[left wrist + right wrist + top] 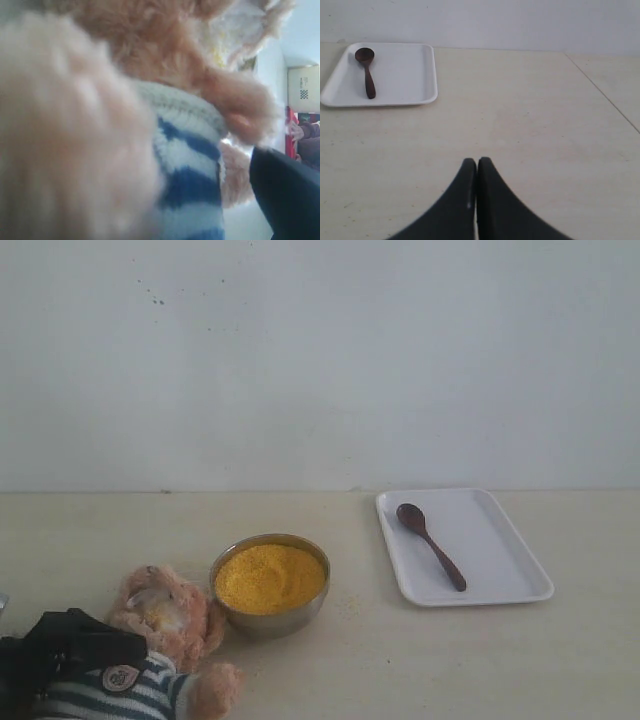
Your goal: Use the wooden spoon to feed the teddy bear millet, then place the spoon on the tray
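Observation:
The teddy bear point(168, 616) lies at the table's front left corner, its fur and striped shirt point(190, 165) filling much of the left wrist view. My left gripper point(72, 646) is open around its body; one dark finger point(285, 195) shows beside the shirt. Right of the bear's head stands the metal bowl point(268, 622), heaped with yellow millet point(270, 578). The wooden spoon point(432, 546) point(367, 75) lies on the white tray point(500, 540) point(405, 75) at the right, bowl end toward the wall. My right gripper point(477, 162) is shut and empty over bare table, well away from the tray and outside the exterior view.
A pale wall closes off the back of the beige table point(450, 660). A thin seam point(602, 92) crosses the tabletop in the right wrist view, on the side away from the tray.

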You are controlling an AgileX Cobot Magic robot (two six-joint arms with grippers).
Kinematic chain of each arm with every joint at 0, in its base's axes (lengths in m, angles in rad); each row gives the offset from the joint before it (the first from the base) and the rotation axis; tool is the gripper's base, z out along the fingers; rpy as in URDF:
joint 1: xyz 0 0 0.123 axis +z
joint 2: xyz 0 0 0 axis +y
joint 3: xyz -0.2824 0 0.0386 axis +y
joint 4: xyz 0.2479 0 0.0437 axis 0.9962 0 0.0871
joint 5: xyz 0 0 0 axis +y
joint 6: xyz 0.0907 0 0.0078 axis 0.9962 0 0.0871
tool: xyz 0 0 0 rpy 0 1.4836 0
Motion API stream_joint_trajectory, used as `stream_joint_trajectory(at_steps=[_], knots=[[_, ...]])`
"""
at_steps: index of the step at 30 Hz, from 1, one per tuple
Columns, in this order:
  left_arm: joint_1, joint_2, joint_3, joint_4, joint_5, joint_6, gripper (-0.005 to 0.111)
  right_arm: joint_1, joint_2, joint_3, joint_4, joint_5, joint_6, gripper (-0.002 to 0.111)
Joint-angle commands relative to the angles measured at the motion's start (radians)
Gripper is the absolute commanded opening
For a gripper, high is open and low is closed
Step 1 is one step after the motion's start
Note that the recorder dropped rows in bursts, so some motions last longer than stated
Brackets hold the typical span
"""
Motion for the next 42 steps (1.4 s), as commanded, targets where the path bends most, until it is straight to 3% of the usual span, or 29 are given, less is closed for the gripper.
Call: stream_joint_trajectory(at_steps=[1, 8, 12, 14, 16, 23, 29, 36, 39, 42], knots=[[-0.005, 0.000, -0.004, -0.013, 0.005, -0.033, 0.110, -0.007, 0.004, 0.000, -0.002, -0.009, -0.005, 0.000], [0.015, 0.000, -0.030, -0.013, 0.046, -0.033, 0.110, -0.007, 0.004, 0.000, -0.002, -0.002, -0.005, 0.000], [0.089, 0.000, -0.112, 0.003, 0.250, -0.125, 0.110, -0.007, 0.004, 0.000, -0.004, 0.005, -0.005, 0.000], [0.127, 0.000, -0.160, 0.021, 0.250, -0.207, 0.110, -0.007, 0.004, 0.000, -0.004, 0.005, -0.005, 0.000], [0.158, -0.017, -0.213, 0.103, 0.250, -0.303, 0.110, -0.007, 0.004, 0.000, -0.003, 0.005, -0.005, 0.000], [0.269, -0.030, -0.336, 0.356, 0.250, -0.378, 0.110, -0.007, 0.004, 0.000, -0.003, 0.005, -0.005, 0.000], [0.336, -0.098, -0.344, 0.349, 0.250, -0.529, 0.110, -0.007, 0.004, 0.000, -0.003, 0.005, -0.005, 0.000], [0.333, -0.246, -0.344, 0.275, 0.250, -0.730, 0.109, -0.007, 0.004, 0.000, -0.003, 0.005, -0.005, 0.000], [0.333, -0.295, -0.344, 0.288, 0.250, -0.803, 0.099, -0.007, 0.004, 0.000, -0.003, 0.005, -0.005, 0.000], [0.333, -0.312, -0.344, 0.273, 0.250, -0.842, 0.071, -0.007, 0.004, 0.000, -0.003, 0.005, -0.005, 0.000]])
